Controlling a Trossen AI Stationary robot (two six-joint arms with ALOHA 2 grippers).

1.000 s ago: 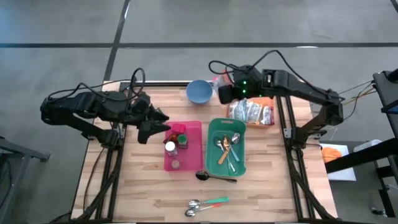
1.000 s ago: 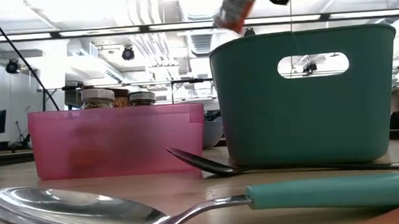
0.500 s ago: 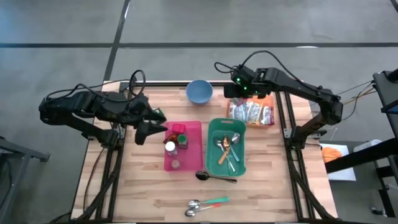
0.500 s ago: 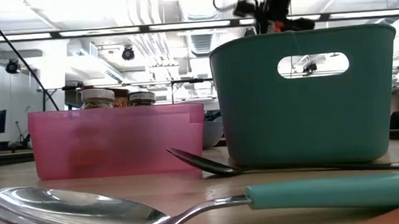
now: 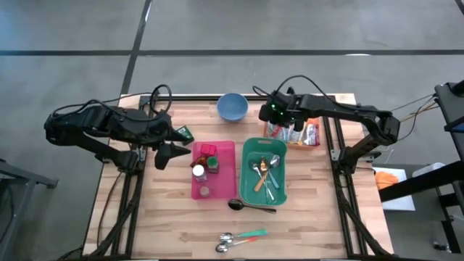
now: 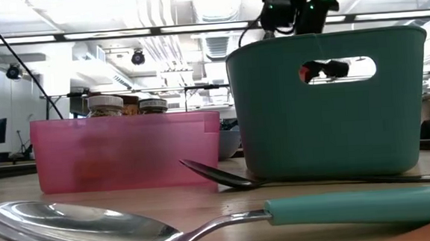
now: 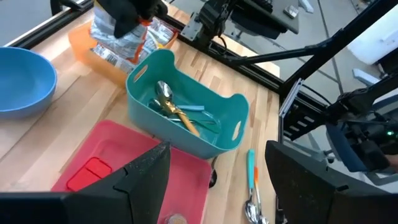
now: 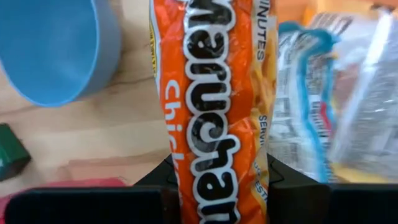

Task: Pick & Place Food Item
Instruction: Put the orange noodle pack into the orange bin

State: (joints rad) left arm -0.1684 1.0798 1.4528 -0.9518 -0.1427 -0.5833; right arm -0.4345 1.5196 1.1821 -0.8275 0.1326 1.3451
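My right pincer moves the orange noodle packet from beside the blue bowl back over the silver snack bags. Left pincer eases off the pink bin, uncovering a small green box.

We see the orange crinkled ramen packet cut off by the right wrist picture's edges. In the low view, the pink plastic bin hides all but its jars' lids.
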